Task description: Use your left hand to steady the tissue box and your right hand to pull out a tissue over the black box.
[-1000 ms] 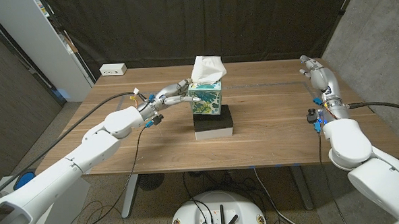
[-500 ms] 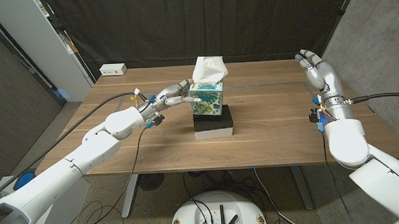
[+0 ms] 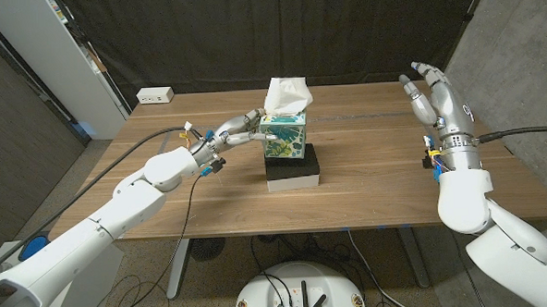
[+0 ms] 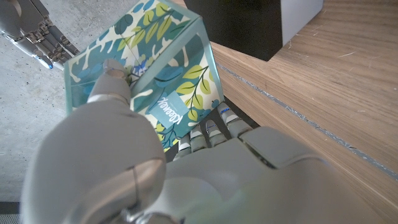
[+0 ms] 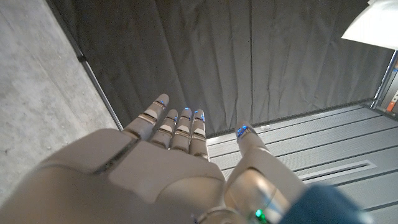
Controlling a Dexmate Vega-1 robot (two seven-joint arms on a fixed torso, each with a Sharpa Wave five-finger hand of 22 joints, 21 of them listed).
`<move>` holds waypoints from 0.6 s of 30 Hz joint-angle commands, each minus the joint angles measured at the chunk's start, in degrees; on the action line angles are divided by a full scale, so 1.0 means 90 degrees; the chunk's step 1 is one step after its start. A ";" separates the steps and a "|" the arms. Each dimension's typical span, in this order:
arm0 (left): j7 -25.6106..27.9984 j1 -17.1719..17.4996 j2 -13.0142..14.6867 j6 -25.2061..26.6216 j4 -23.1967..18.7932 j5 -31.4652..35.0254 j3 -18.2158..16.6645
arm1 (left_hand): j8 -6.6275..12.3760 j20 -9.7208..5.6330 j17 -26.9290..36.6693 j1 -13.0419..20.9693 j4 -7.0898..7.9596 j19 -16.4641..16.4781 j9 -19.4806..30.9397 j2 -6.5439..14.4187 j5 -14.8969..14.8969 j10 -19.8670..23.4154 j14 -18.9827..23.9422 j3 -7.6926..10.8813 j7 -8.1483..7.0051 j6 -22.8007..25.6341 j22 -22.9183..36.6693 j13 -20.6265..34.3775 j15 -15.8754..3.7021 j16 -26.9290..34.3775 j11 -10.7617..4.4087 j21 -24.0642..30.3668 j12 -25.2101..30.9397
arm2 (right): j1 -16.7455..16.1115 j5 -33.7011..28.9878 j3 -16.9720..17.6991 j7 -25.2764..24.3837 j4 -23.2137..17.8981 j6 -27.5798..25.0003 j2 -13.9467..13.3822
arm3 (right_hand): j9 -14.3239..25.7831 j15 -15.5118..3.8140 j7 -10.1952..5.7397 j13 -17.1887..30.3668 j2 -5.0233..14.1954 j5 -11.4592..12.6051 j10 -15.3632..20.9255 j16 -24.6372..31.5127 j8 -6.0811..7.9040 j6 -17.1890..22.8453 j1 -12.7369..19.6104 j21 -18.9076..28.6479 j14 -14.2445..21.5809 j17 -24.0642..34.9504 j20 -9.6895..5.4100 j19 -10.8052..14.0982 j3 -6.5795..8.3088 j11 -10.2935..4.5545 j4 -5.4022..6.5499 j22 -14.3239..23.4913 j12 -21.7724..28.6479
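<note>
A leaf-patterned tissue box [image 3: 283,135] is held in the air above a black box [image 3: 292,169] at the table's middle, with a white tissue [image 3: 285,95] sticking up from its top. My left hand [image 3: 237,130] grips the tissue box from its left side; in the left wrist view its fingers [image 4: 115,81] wrap the patterned box [image 4: 163,74]. My right hand [image 3: 433,93] is raised over the table's far right, fingers spread and holding nothing, well apart from the tissue. In the right wrist view that hand [image 5: 174,149] points at the dark curtain.
A white power strip [image 3: 154,96] lies at the back left of the wooden table [image 3: 367,182]. A black curtain hangs behind the table. A concrete wall stands to the right, a white cabinet to the left.
My right hand has risen and turned at the far right. The left hand and the tissue box have stayed put.
</note>
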 commanded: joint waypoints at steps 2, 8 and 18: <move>-0.0079 -0.0128 -0.0061 0.0090 0.0075 -0.0012 0.0069 | 0.0050 -0.0021 0.0024 -0.0032 -0.0002 -0.0015 0.0031 0.0006 -0.0011 0.0021 -0.0056 0.0034 -0.0006 -0.0045 0.0030 0.0030 -0.0018 0.0013 -0.0007 0.0025 -0.0033 | 0.0229 -0.1074 -0.0470 -0.0297 0.0201 -0.0387 0.0115 | 0.0009 -0.0328 0.0001 0.0017 0.0185 0.0002 0.0059 0.0053 0.0001 0.0027 -0.0062 0.0027 0.0062 0.0031 -0.0184 0.0011 0.0013 -0.0006 0.0036 0.0016 0.0024; -0.0099 -0.0184 -0.0122 0.0095 0.0120 -0.0018 0.0112 | 0.0059 -0.0021 0.0023 -0.0036 -0.0002 -0.0014 0.0031 0.0005 -0.0011 0.0017 -0.0058 0.0036 -0.0008 -0.0051 0.0030 0.0032 -0.0021 0.0013 -0.0003 0.0026 -0.0036 | 0.0305 -0.1273 -0.0617 -0.0414 0.0309 -0.0404 0.0116 | 0.0010 -0.0327 0.0003 0.0018 0.0150 0.0003 0.0079 0.0058 0.0005 0.0047 -0.0036 0.0026 0.0092 0.0018 -0.0138 0.0015 0.0023 0.0015 0.0007 0.0014 0.0028; -0.0125 -0.0240 -0.0174 0.0066 0.0202 -0.0024 0.0143 | 0.0079 -0.0033 0.0023 -0.0042 -0.0001 -0.0008 0.0031 0.0006 -0.0012 0.0014 -0.0061 0.0042 -0.0004 -0.0057 0.0030 0.0035 -0.0023 0.0014 -0.0009 0.0029 -0.0039 | 0.0372 -0.1601 -0.0833 -0.0656 0.0374 -0.0391 0.0124 | 0.0014 -0.0336 -0.0073 0.0022 0.0124 0.0005 0.0130 0.0083 0.0016 0.0103 -0.0016 0.0043 0.0167 0.0009 0.0148 0.0065 0.0035 -0.0022 -0.0013 0.0018 0.0036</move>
